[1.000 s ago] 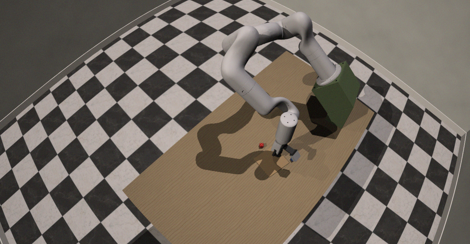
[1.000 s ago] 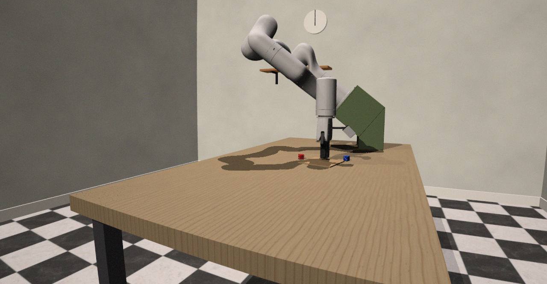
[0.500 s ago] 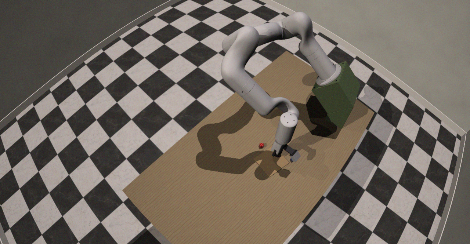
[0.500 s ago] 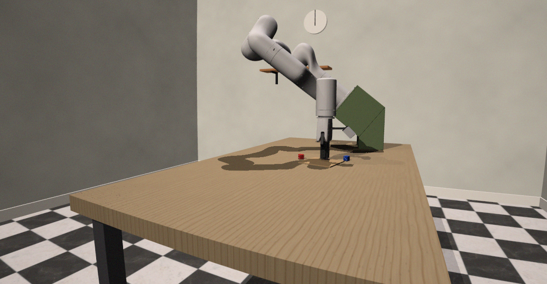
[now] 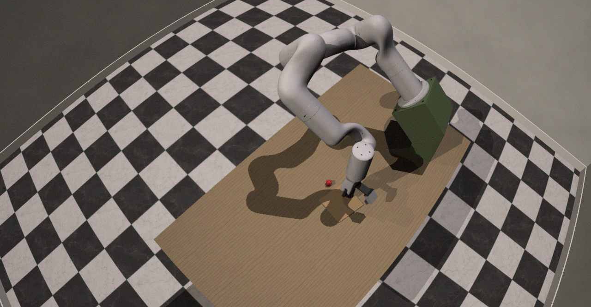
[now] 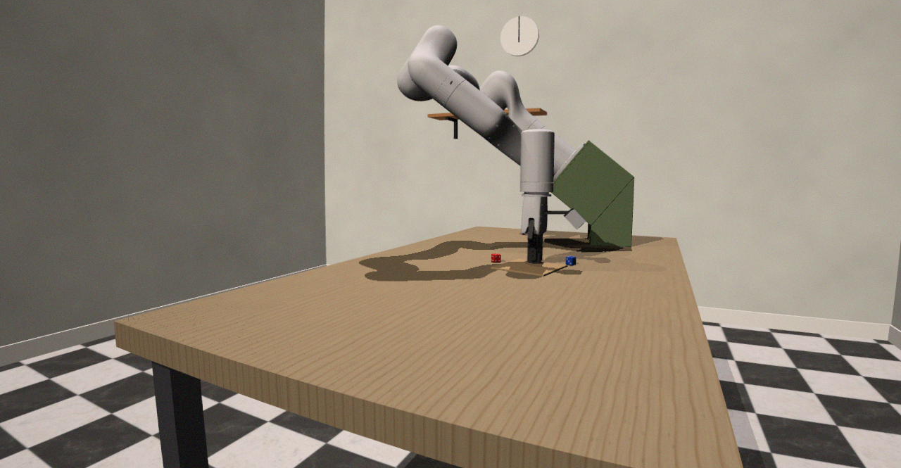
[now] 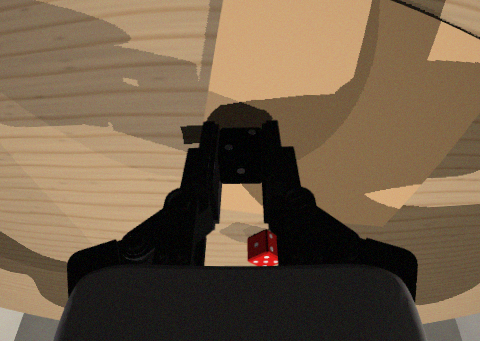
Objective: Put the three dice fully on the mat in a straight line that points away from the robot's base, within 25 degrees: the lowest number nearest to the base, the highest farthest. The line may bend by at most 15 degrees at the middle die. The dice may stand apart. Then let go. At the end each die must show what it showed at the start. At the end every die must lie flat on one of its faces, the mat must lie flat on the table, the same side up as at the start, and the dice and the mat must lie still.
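Note:
My gripper is shut on a black die with pale pips, and holds it low over the tan mat. In the overhead view the gripper stands upright at the mat's edge nearest the base. In the side view its fingertips are just above the mat; I cannot tell whether the die touches it. A blue die showing six lies on the table just off the mat. A red die lies on the table on the other side, also off the mat.
The green base block stands at the table's far end. The arm's shadow falls over the mat and the table to its left. In the overhead view the wrist camera housing hides the blue die.

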